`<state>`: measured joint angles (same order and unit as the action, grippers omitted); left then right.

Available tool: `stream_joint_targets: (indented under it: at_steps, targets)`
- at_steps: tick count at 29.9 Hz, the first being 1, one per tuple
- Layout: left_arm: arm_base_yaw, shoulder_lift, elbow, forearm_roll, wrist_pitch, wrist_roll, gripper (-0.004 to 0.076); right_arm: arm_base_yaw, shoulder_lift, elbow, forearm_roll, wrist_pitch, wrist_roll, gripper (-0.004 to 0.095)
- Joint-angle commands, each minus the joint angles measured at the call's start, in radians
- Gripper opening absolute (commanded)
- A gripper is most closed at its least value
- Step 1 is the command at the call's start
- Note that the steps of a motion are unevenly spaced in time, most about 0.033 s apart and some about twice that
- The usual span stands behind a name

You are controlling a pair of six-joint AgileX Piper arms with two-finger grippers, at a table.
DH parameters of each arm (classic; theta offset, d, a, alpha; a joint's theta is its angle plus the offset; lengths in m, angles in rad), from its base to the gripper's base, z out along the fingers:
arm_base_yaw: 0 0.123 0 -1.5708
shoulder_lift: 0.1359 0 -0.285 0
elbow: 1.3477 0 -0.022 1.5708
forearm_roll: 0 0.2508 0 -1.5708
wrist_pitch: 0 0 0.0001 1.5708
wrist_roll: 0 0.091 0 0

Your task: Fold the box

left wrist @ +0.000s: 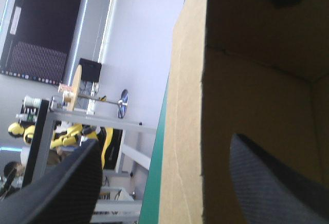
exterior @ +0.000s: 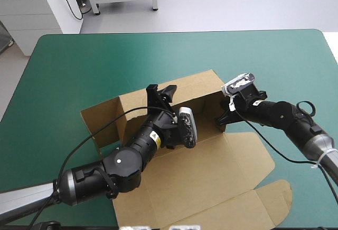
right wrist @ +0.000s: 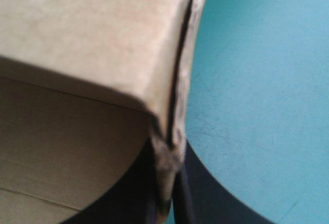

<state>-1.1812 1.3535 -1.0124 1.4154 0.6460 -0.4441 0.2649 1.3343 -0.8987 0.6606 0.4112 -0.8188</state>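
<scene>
The brown box (exterior: 200, 172) lies in the middle of the table with its walls raised and its lid flat toward the near edge. My left gripper (exterior: 162, 92) is open and straddles the top edge of the far wall (left wrist: 257, 95), one black finger (left wrist: 67, 183) outside it and the other inside; in the left wrist view the left gripper (left wrist: 165, 142) is seen the same way. At the box's right wall, my right gripper (exterior: 222, 118) is shut on the board. The right wrist view shows the right gripper (right wrist: 167, 183) pinching a doubled corner edge of the box (right wrist: 92, 39).
Teal-green cover (exterior: 105, 61) lies bare around the far and left sides of the box. The lid's tuck flap (exterior: 264, 198) reaches toward the near right edge of the table. Both arms lean in over the lid and the tray.
</scene>
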Motion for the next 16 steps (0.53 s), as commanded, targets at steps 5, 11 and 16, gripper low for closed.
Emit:
stream_joint_targets:
  at_steps: [5, 11, 16]
  targets:
    - [-0.143, -0.046, -0.031, 0.097, 0.098, -0.011, 0.0433, -0.001, -0.026, -0.027, -0.122, -0.111, 0.141, -0.0015]
    - [-0.153, -0.056, -0.063, 0.137, 0.098, -0.008, 0.0007, -0.001, -0.026, -0.032, -0.134, -0.132, 0.169, -0.0015]
    - [-0.153, -0.058, -0.126, 0.057, 0.049, 0.090, 0.0020, -0.001, -0.026, -0.033, -0.134, -0.123, 0.169, -0.0015]
